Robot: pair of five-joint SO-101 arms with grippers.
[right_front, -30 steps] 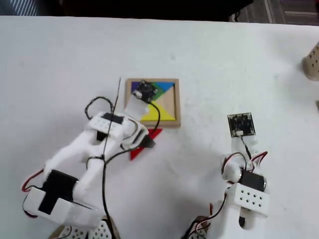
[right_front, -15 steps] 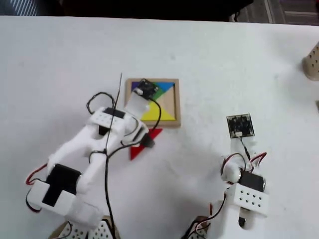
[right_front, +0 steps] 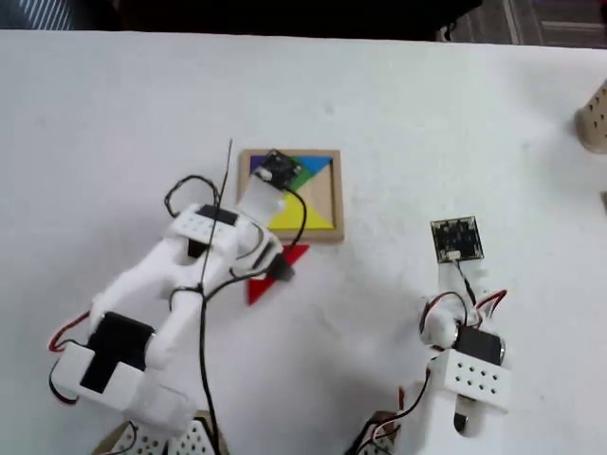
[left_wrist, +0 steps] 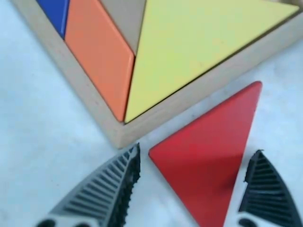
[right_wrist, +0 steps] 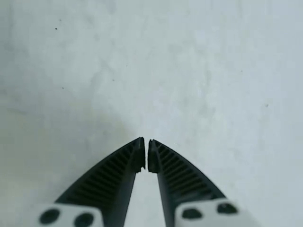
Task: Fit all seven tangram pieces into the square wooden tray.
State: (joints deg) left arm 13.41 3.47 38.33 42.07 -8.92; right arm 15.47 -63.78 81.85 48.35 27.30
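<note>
red triangle (left_wrist: 208,165) lies just near of the tray (left_wrist: 85,94), straddled by the left gripper (left_wrist: 195,156), jaws wide; an off-centre squeeze could twist it against the rim. right gripper (right_wrist: 146,155) sits closed, empty.

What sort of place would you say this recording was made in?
Probably a robotics lab or hobby workbench: a small white left arm and right arm stand on a plain white table, beside a square wooden tray of tangram pieces.
</note>
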